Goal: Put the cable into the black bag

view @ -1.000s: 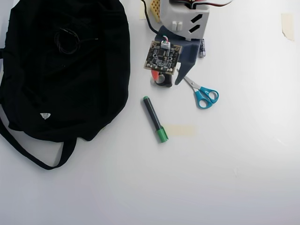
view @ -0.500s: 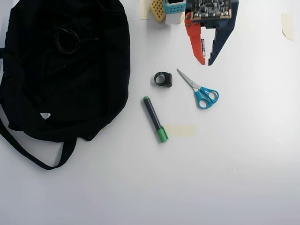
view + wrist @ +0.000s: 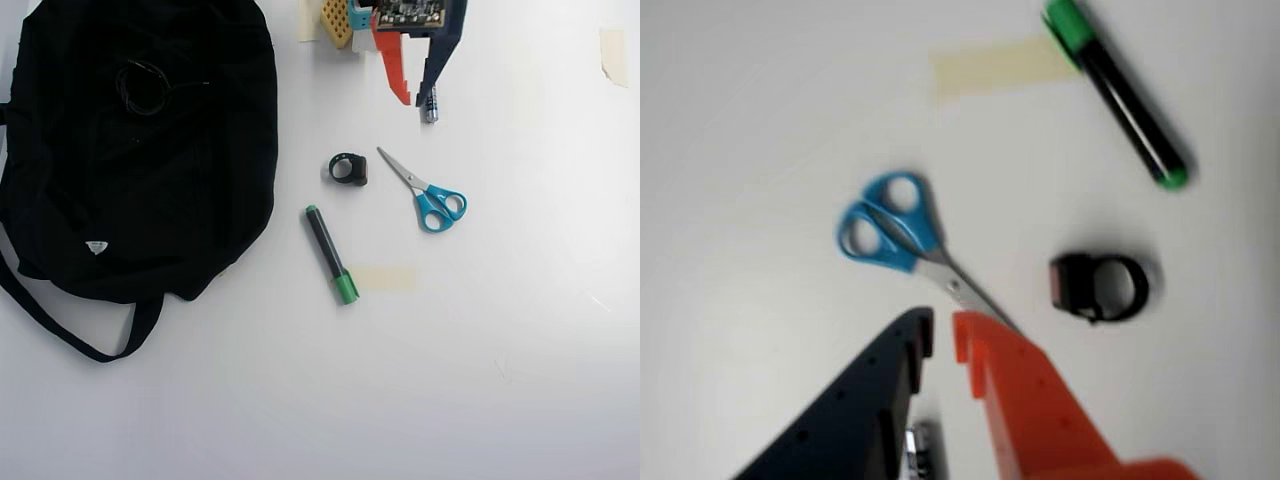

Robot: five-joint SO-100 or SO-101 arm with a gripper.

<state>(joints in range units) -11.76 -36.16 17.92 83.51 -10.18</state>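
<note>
**Cable lying on the bag, arm pulled back at the far edge**

The cable (image 3: 143, 86) lies as a small coil on the upper part of the black bag (image 3: 200, 200), its short tail pointing toward the bag's right side. Black on black fabric, so whether it sits inside an opening or just on top of the cloth cannot be told from the overhead view. Judgement: if that spot is the bag's mouth, the task looks done or nearly so.

Off the bag's lower left, its thin strap (image 3: 60, 330) loops out over the white surface (image 3: 500, 350).

Right of the bag, well apart from it: a small black ring-shaped piece (image 3: 347, 168), a green-capped marker (image 3: 330, 254) just below that, its cap beside a strip of tape (image 3: 385, 278). Farther right, blue-handled scissors (image 3: 428, 195). None touch one another.

The gripper (image 3: 414, 96) hangs near the surface's top edge, up and right of the bag, over a small cylinder, perhaps a battery (image 3: 430, 105). Jaws shut, though a narrow slot shows between orange and dark fingers in the wrist view, nothing held. That empty, closed posture away from the bag is not a parked one: the arm is still moving.
</note>
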